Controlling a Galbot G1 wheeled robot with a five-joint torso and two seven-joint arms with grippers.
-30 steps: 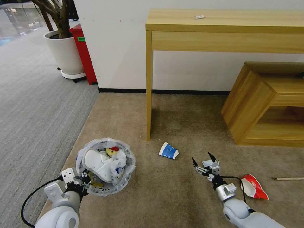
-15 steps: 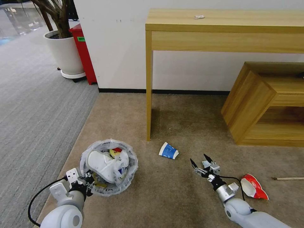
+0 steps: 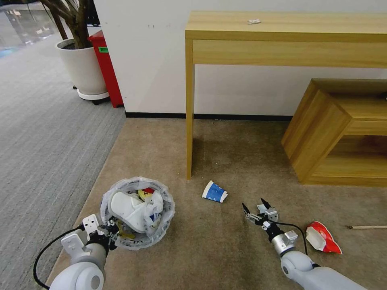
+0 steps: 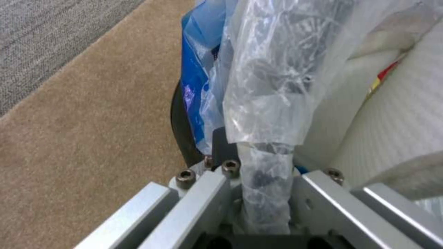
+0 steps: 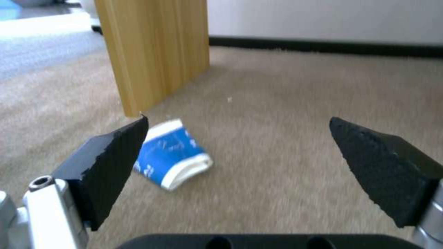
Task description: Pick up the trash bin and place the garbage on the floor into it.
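L claw (image 3: 109, 230) grips trash bin (image 3: 161, 225) rim; R claw (image 3: 253, 206) open nr paper cup (image 3: 214, 191).

Floor: beige carpet (image 3: 225, 257), bordered on the left by grey striped carpet (image 3: 44, 133).
Cup: blue-and-white paper cup (image 3: 214, 191) on its side, near the table leg (image 3: 189, 108).
Wrapper: red wrapper (image 3: 322, 237) at right.
Stick: wooden stick (image 3: 369, 227) beyond the wrapper.
Bin: trash bin (image 3: 137, 211), stuffed full, near the carpet edge.

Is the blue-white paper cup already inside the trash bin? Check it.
No. The paper cup lies on its side on the beige carpet, apart from the trash bin, ahead of the open right hand.
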